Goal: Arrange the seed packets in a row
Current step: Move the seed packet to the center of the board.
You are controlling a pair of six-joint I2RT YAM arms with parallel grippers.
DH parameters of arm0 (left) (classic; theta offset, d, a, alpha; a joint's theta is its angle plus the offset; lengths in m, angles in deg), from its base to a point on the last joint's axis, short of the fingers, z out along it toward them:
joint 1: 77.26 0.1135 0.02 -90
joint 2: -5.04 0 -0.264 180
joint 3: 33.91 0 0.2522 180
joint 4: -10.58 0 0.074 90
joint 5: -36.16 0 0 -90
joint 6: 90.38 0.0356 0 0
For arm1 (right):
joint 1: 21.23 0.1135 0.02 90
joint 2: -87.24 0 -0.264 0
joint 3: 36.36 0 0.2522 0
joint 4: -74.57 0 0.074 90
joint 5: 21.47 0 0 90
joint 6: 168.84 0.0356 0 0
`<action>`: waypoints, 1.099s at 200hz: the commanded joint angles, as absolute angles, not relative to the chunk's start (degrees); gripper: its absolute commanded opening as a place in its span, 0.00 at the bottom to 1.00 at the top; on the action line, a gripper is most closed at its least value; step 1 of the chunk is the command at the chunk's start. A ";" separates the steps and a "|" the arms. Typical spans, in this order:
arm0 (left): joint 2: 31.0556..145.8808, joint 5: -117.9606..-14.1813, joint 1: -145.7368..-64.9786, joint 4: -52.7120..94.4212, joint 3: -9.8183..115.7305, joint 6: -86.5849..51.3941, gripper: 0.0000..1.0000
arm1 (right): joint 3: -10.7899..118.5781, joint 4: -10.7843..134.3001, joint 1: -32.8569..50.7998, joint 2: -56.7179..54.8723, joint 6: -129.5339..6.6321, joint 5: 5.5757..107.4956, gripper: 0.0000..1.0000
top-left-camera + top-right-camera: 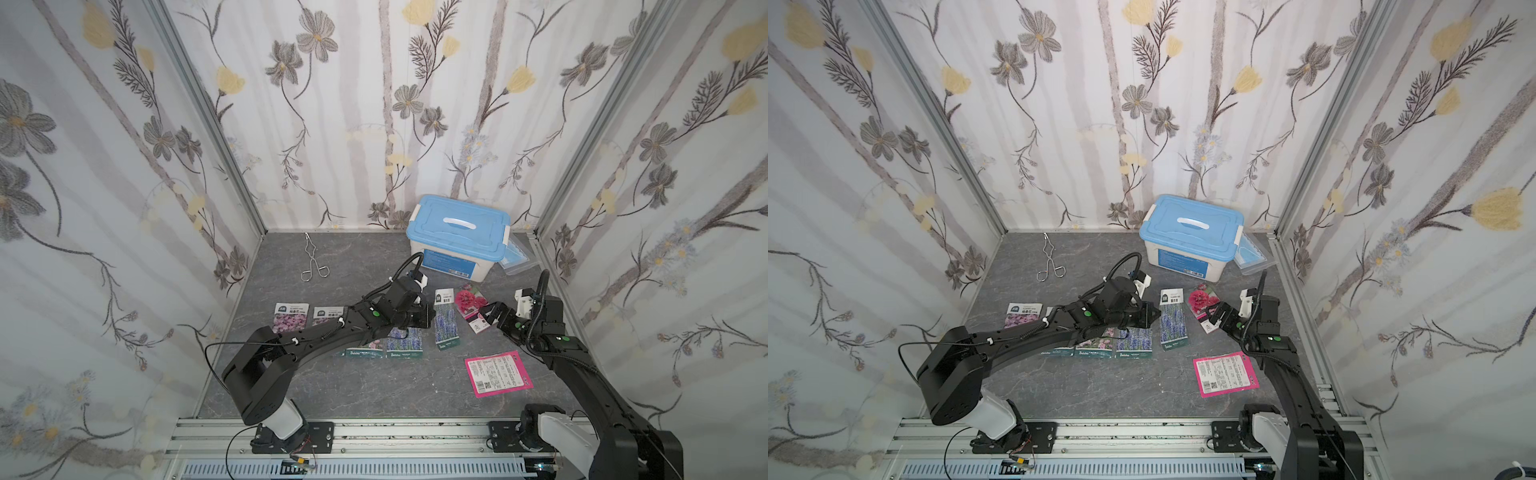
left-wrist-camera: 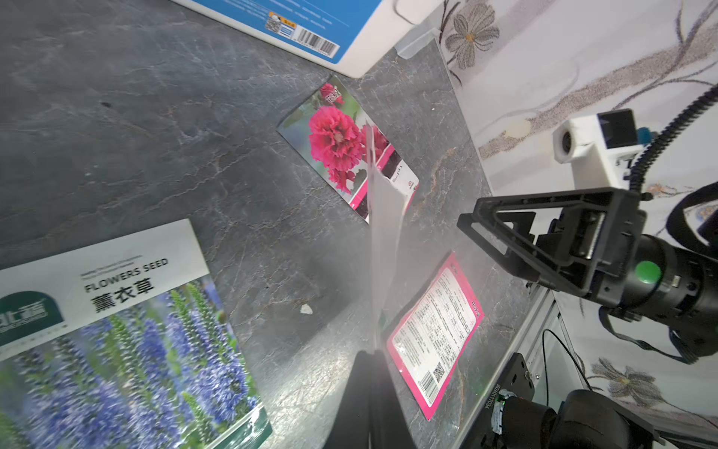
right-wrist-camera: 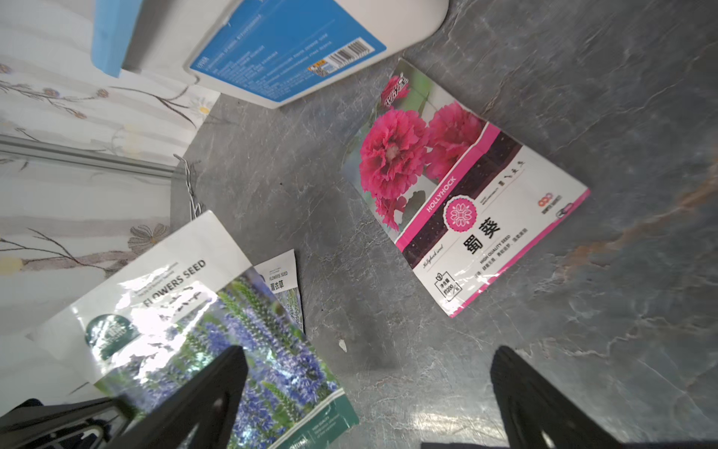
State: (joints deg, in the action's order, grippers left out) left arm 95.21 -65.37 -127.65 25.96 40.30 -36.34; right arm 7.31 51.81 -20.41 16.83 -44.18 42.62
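The left hand (image 2: 371, 363) is fully closed on a lavender packet (image 1: 445, 322). We see this packet edge-on between the fingers in the left wrist view. In the right wrist view it is held above the table (image 1: 374, 395), near the table centre and slightly toward the right edge. The right hand (image 3: 369, 388) stands fully open and holds nothing. It hovers just beside the magenta packet (image 3: 458, 186), which lies face up in front of the box (image 1: 453, 257), toward the far right corner. A pink-backed packet (image 1: 498, 374) lies face down near the right edge. A second lavender packet (image 1: 405, 340) and pink-flower packets (image 1: 291, 320) lie side by side toward the left edge, partly hidden under the left arm (image 1: 332, 332).
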 commanded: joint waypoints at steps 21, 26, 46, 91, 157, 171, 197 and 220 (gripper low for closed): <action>93.98 -64.56 -126.90 25.76 38.42 -35.66 0.00 | 9.65 64.06 -17.63 5.16 -41.79 41.17 1.00; 93.99 -64.65 -126.80 25.59 38.38 -35.71 0.00 | 9.98 64.50 -17.45 4.13 -41.68 41.08 1.00; 94.35 -64.74 -126.70 25.13 37.82 -35.80 0.00 | 10.45 66.00 -17.19 1.47 -40.84 42.44 1.00; 95.02 -64.67 -126.48 24.34 37.48 -35.72 0.00 | 10.50 69.02 -17.34 -5.56 -38.39 43.68 1.00; 98.16 -65.72 -126.04 25.31 38.92 -35.98 0.00 | 5.45 64.43 -23.02 2.56 -35.17 52.67 1.00; 99.86 -66.44 -126.02 25.21 39.48 -36.10 0.00 | 4.10 62.65 -25.07 6.96 -35.23 53.97 1.00; 102.97 -67.66 -126.00 24.17 40.18 -36.58 0.00 | 3.21 58.52 -27.57 15.10 -35.81 56.36 1.00; 105.58 -68.69 -126.00 23.82 41.26 -36.64 0.00 | 3.67 56.07 -28.35 20.36 -37.02 56.56 1.00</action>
